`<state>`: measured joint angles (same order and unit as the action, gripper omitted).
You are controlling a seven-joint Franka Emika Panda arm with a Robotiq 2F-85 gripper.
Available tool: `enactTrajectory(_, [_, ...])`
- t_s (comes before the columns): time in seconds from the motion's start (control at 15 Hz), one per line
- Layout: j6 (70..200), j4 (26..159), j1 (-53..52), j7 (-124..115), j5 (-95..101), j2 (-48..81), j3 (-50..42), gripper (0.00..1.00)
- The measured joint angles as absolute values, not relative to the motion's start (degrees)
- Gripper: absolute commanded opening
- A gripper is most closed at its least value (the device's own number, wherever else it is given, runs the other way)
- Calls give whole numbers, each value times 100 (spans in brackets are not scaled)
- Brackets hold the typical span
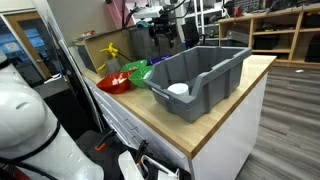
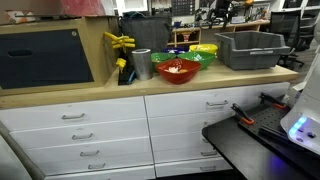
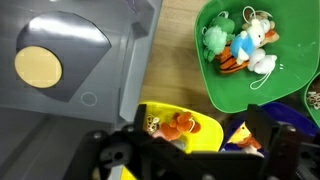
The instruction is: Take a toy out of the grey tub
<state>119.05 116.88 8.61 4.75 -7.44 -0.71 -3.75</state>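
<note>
The large grey plastic rectangular tub, smooth, with sloped walls and a thick rim, stands at one end of the pale wooden bench, well apart from the steel cup. In the wrist view a tan round patch shows inside it. Just beside the tub are a glossy green bowl of soft plush toys, a yellow bowl and a blue bowl. The black tool hangs released above the yellow bowl, its fingers spread and holding nothing. White drawers front the bench, and cluttered workshop shelving fills the room behind.
</note>
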Motion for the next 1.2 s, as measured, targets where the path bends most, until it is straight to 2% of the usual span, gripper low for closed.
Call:
enactTrajectory(0.6, [10747,12426,864,-150,-128,-1198,-493,100])
enactTrajectory(1.2, [9708,12618,921,-266,-43,-1772,-622,100])
